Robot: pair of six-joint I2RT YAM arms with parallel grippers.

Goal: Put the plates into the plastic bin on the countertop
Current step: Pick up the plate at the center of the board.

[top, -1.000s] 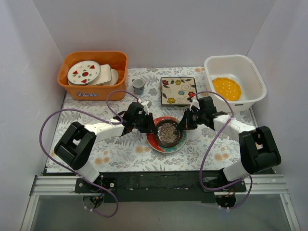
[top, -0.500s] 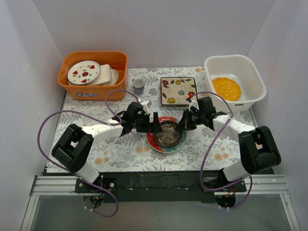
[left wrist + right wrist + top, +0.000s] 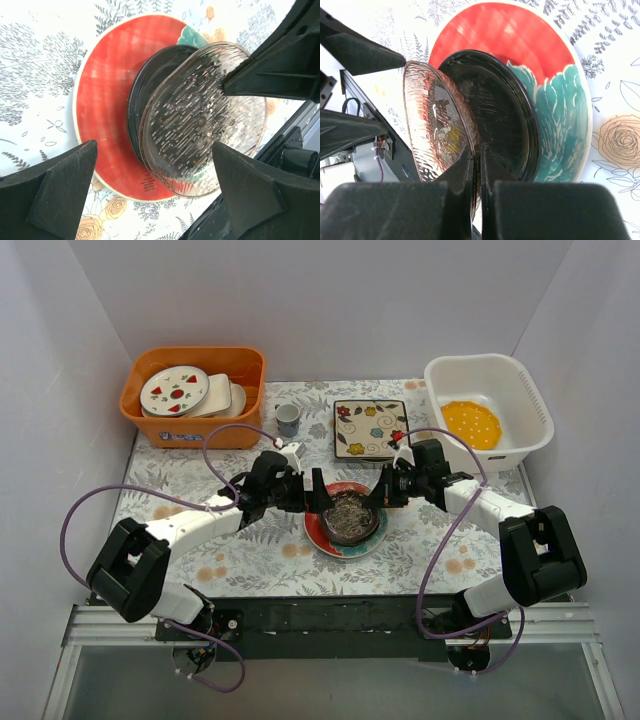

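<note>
Over the red-and-teal plate (image 3: 510, 35), my right gripper (image 3: 476, 152) pinched the clear glass plate (image 3: 437, 125) tilted, presumably to lift it clear; my left gripper (image 3: 155, 192) gaped wide.

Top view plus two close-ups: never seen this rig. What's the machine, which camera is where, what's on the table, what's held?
Two robot arms bolted side by side at the near edge, each ending in a two-finger gripper. The wide picture comes from a fixed camera above and behind them; each close-up from a wrist camera, that arm's black fingers in view. On the countertop lies a stack: red-and-teal plate, dark plate, clear glass plate on top. Behind: a square floral plate, a cup, an orange bin with white plates, and the white plastic bin holding a yellow plate. The right gripper pinches the glass plate's rim, tilting it up. The left gripper is open at the stack's other side, holding nothing.
</note>
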